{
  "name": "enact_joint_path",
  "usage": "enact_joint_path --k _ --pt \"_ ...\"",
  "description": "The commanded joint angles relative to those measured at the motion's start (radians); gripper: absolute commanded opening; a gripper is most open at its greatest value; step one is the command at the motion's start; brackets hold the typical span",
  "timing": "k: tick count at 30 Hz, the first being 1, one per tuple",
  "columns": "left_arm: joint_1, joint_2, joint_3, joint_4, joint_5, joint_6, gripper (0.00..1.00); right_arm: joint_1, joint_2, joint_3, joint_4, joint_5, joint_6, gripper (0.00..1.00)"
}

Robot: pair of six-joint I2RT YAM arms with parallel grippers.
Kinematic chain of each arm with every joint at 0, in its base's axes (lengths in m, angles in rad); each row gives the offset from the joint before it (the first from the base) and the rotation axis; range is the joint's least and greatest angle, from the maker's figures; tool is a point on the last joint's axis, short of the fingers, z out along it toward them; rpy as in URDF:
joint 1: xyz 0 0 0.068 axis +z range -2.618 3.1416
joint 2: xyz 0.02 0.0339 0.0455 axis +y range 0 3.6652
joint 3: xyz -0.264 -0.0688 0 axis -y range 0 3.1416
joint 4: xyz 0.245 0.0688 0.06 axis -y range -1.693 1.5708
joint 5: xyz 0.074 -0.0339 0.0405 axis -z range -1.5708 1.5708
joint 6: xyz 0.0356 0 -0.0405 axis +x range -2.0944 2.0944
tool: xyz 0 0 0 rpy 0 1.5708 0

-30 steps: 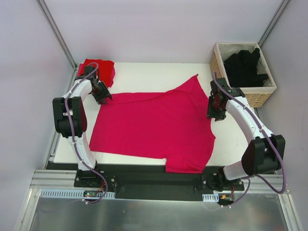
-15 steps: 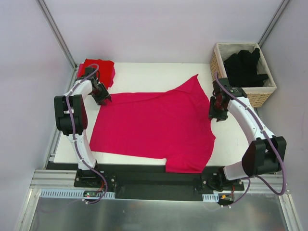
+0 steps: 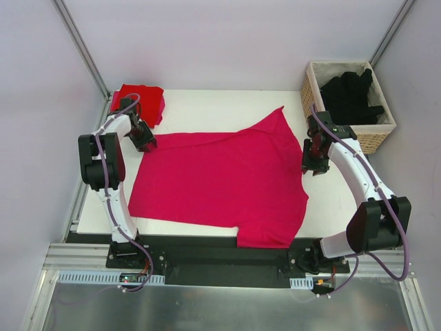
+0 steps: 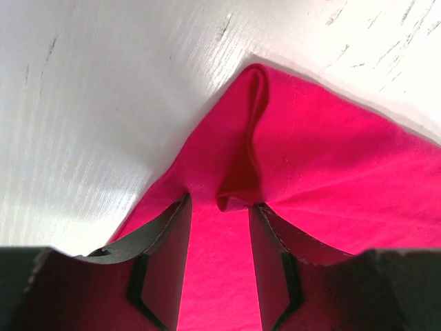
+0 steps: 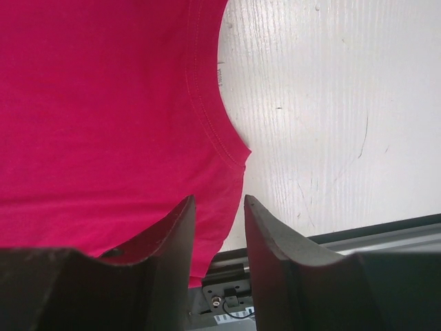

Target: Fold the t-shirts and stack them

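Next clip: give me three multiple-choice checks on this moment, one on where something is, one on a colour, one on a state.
1. Where are the black shirts?
A. in the basket
B. hanging on the wall
C. on the floor

2. What colour is the spread shirt on the table?
A. black
B. magenta-pink
C. white

3. How is the right gripper?
A. shut on a sleeve
B. open
C. out of view

Answers:
1 A, the black shirts fill the basket at the far right.
2 B, the spread shirt is magenta-pink in every view.
3 B, the right wrist view shows its fingers apart with nothing clamped between them.
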Motion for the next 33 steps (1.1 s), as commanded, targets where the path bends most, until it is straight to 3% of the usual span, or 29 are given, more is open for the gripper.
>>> enact_joint_path --k 1,14,18,22,24,33 --pt "0.005 0.013 0.048 0.014 0.027 -0.005 0.38 -0.006 -0.011 0.047 -0.042 -0.012 -0.017 0.37" --pt "0.005 0.039 0.083 0.019 0.066 -0.017 0.34 -0.006 0.022 0.062 -0.054 -0.038 -0.003 0.35" --pt "0.003 0.046 0.079 0.025 0.078 -0.023 0.29 -0.006 0.032 0.079 -0.062 -0.030 -0.008 0.34" --pt "0.003 0.049 0.080 0.028 0.085 -0.017 0.06 -0.006 0.043 0.093 -0.069 -0.028 -0.011 0.32" --pt "0.003 0.047 0.085 0.028 0.089 -0.015 0.00 -0.006 0.046 0.093 -0.069 -0.033 -0.009 0.31" --pt "0.010 0.040 0.221 0.029 0.144 -0.063 0.00 -0.006 0.060 0.094 -0.082 -0.045 -0.005 0.29"
